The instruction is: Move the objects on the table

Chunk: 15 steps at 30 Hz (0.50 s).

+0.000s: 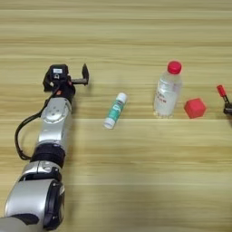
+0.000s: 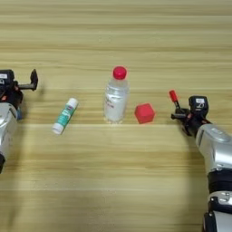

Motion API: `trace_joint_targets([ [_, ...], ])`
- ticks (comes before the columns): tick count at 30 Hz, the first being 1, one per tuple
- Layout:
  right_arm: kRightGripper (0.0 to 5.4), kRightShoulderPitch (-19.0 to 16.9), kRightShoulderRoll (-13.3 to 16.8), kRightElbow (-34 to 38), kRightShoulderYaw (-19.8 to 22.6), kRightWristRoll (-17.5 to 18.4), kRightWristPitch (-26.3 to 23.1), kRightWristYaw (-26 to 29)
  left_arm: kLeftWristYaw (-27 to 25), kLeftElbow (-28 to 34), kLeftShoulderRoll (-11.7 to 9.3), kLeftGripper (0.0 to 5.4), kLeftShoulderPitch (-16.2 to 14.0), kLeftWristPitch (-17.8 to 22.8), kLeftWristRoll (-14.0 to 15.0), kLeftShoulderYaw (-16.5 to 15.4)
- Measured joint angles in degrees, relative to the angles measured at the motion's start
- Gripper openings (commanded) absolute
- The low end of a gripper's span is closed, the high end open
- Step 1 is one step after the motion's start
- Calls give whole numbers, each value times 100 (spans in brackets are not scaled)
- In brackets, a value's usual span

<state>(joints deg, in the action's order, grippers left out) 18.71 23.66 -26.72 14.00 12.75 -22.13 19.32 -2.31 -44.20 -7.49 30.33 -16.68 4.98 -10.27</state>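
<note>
A small clear bottle [image 1: 166, 93] with a red cap stands upright right of the table's middle. A small red cube [image 1: 195, 108] rests just right of it. A slim white tube with a green label [image 1: 114, 111] lies tilted left of the bottle. My left gripper [image 1: 78, 78] is open above the wooden table [image 1: 118, 172], a hand's width left of the tube and holding nothing. My right gripper [image 2: 180, 113] is to the right of the cube, shut on a thin red pen [image 2: 173, 96] whose red tip sticks up and leans toward the cube.
My left arm [image 1: 52, 131] stretches from the lower left corner up along the left side. My right arm [image 2: 217, 154] comes in at the lower right. A black cable [image 1: 20, 136] loops beside the left forearm.
</note>
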Motion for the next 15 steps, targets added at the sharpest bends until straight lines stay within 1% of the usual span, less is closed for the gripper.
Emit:
trace_joint_targets([
  [3, 46, -30, -30, 127, 26, 53, -90, -20, 2, 5, 2, 540, 0, 0, 0, 1],
  [6, 46, -204, -156, 461, 1, 55, -140, -110, 4, 8, 4, 540, 2, 0, 0, 3],
  [9, 46, -374, -231, 965, 4, 91, -266, -172, 10, 8, 4, 540, 2, 0, -1, 2],
  [15, 46, -495, -425, 1858, 24, 295, -519, -283, 17, 8, 6, 540, 6, 0, -1, 28],
])
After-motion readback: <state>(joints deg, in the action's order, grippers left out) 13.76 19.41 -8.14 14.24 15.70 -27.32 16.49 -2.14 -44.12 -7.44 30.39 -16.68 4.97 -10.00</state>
